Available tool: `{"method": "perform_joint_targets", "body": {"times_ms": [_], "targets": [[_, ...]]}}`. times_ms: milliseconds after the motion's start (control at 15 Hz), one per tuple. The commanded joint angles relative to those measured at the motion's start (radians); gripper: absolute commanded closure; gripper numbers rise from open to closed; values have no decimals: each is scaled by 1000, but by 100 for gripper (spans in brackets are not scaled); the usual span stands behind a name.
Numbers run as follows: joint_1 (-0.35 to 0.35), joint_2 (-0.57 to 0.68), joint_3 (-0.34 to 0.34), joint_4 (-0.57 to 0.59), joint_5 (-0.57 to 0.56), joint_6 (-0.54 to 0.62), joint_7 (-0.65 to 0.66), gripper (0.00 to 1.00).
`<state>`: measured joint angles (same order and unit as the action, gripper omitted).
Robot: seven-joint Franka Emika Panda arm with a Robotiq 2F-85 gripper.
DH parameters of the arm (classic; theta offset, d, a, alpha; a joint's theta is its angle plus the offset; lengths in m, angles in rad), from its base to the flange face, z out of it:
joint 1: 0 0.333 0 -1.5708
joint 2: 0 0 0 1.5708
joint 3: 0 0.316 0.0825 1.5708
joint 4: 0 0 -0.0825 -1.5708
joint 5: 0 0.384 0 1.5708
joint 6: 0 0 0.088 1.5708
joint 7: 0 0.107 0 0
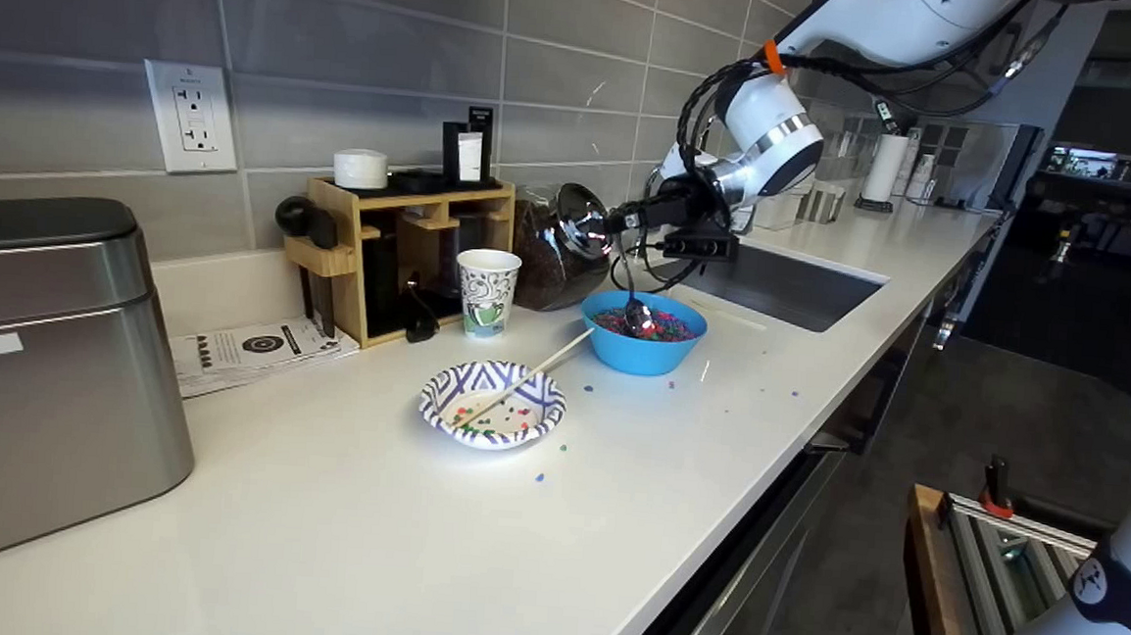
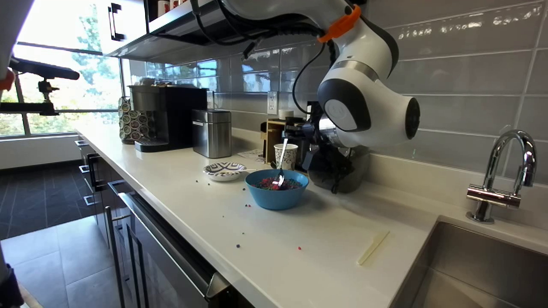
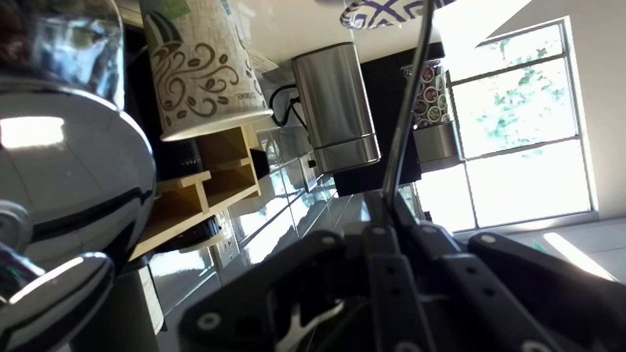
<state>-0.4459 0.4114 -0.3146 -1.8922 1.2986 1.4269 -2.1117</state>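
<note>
My gripper is shut on the thin handle of a metal spoon. In an exterior view the spoon slants down from the gripper, and its head rests among small coloured beads inside a blue bowl. The fingertips are above the bowl on its wall side. A white paper bowl with a blue zigzag pattern stands beside the blue bowl; a few beads and a thin pale stick lie in it. The spoon's head is out of the wrist view.
A paper cup and a tilted glass jar stand close behind the blue bowl, near the arm. Farther along are a wooden organiser and a steel bin. A sink, a faucet, a pale strip and stray beads are also there.
</note>
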Motion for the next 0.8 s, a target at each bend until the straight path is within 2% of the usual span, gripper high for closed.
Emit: {"method": "perform_joint_targets", "body": {"times_ms": [0, 733], "targets": [[-10, -48, -10, -39, -13, -42, -62, 100], [-10, -110, -33, -103, 30, -9, -288, 100]]}}
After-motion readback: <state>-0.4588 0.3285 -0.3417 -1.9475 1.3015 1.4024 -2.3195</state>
